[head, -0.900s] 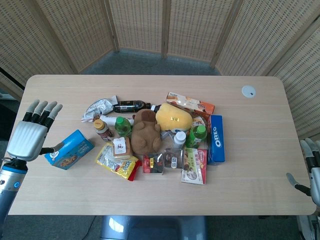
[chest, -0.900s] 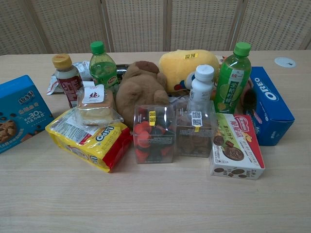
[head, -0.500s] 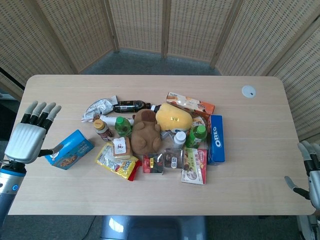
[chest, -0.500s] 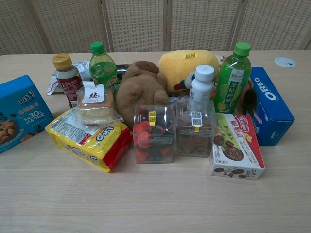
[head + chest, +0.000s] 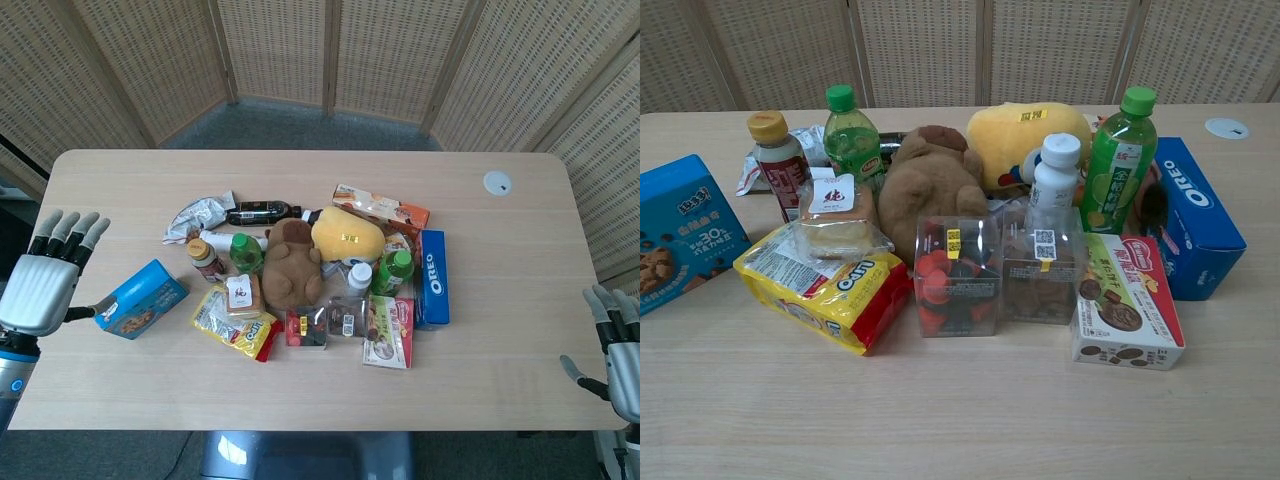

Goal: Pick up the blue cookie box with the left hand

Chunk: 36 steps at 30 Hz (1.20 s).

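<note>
The light blue cookie box [image 5: 142, 298] stands upright on the table, left of the pile; the chest view shows it at the left edge [image 5: 685, 232]. My left hand [image 5: 45, 285] hovers just left of it at the table's left edge, holding nothing, with its fingers spread and pointing up. Its thumb reaches toward the box's left corner; I cannot tell whether it touches. My right hand [image 5: 615, 355] hangs open off the table's right front corner. Neither hand shows in the chest view.
A pile fills the table's middle: a dark blue Oreo box [image 5: 432, 277], a yellow plush [image 5: 347, 236], a brown plush [image 5: 290, 265], green bottles [image 5: 851, 135], a yellow snack bag [image 5: 236, 322], clear boxes [image 5: 956, 275]. A white disc [image 5: 497, 182] lies at the back right.
My left hand has drifted left and slightly down, away from the cookie box. The right hand has come left a little further into view. The box has not moved.
</note>
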### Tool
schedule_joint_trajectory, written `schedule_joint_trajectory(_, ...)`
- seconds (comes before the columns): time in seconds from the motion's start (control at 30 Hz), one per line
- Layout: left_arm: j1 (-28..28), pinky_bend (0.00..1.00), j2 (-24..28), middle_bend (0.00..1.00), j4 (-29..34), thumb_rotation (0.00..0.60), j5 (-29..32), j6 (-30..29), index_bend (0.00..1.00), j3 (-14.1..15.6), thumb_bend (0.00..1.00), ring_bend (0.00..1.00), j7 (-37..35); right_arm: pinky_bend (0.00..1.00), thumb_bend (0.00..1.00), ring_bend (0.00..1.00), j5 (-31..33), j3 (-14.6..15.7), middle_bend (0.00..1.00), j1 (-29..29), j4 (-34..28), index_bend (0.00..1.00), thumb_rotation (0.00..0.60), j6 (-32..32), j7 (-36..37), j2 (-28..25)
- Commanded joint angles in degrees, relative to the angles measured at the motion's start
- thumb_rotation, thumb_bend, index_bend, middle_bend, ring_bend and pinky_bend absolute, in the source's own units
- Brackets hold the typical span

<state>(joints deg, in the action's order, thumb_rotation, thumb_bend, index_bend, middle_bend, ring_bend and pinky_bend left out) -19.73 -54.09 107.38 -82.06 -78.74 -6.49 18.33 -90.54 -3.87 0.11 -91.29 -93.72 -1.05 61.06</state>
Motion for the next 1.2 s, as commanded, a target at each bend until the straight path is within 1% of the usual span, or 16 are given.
schedule_joint_trajectory(0.03,0.14,0.0,-0.11,0.04,-0.5,0.494,-0.44,-0.17,0.0,-0.07,0.18,0.06,-0.71,0.0,0.22,0.0,0.17,0.08,0.01,-0.5,-0.42,0.0,0.586,-0.53,-0.27,-0.37)
schedule_joint_trajectory(0.53,0.28,0.0,-0.86,0.04,-1.77,0.49,-1.59,0.33,0.0,0.01,0.18,0.06,-1.71,0.0,0.22,0.0,-0.32,0.16,0.01,-1.57,-1.63,0.0,0.583,-1.97,-1.27,-0.89)
schedule_joint_trajectory(0.97,0.42,0.0,-1.01,0.04,-2.39,0.489,-1.26,0.93,0.0,-0.07,0.18,0.06,-2.18,0.0,0.22,0.0,-0.32,-0.11,0.01,-1.23,-2.09,0.0,0.585,-1.28,-2.08,-0.93)
schedule_joint_trajectory(1.1,0.3,0.0,-1.13,0.04,-2.42,0.491,-0.81,1.85,0.0,0.17,0.18,0.06,-1.94,0.0,0.22,0.0,-0.28,-0.07,0.01,-1.26,-1.97,0.0,0.583,-1.2,-2.03,-0.78)
schedule_joint_trajectory(1.2,0.02,0.0,-0.99,0.03,-2.09,0.492,0.57,3.86,0.0,0.73,0.18,0.06,-0.83,0.0,0.22,0.0,-0.26,0.01,0.01,-1.3,-1.78,0.0,0.585,-1.1,-1.94,-0.57)
